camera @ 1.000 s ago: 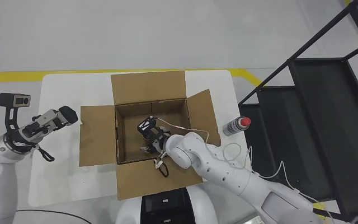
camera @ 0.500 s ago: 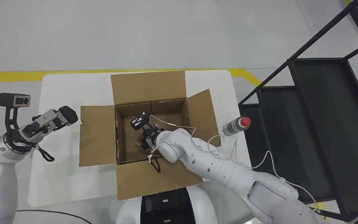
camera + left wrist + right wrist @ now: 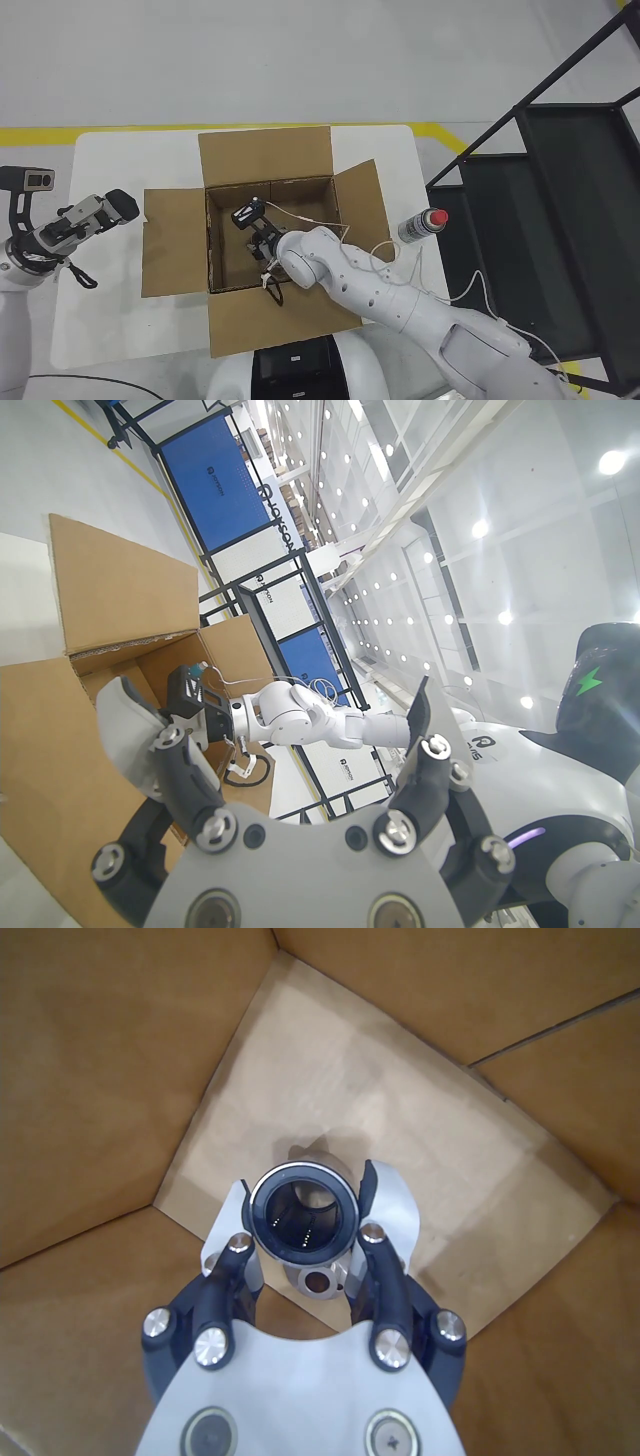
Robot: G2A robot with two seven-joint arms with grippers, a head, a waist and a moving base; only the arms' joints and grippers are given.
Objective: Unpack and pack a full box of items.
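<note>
Between the fingers of the right gripper (image 3: 305,1185), inside the cardboard box (image 3: 125,1053): flanged linear bearing (image 3: 305,1213), clamped across its barrel. Steel, probably heavy, smooth, slip-prone; grip mid-barrel. Left gripper (image 3: 267,705) spread wide, empty.

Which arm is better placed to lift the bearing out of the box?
Right: the right pincer is inside the box, shut on the bearing; the left pincer is open and empty outside it.
</note>
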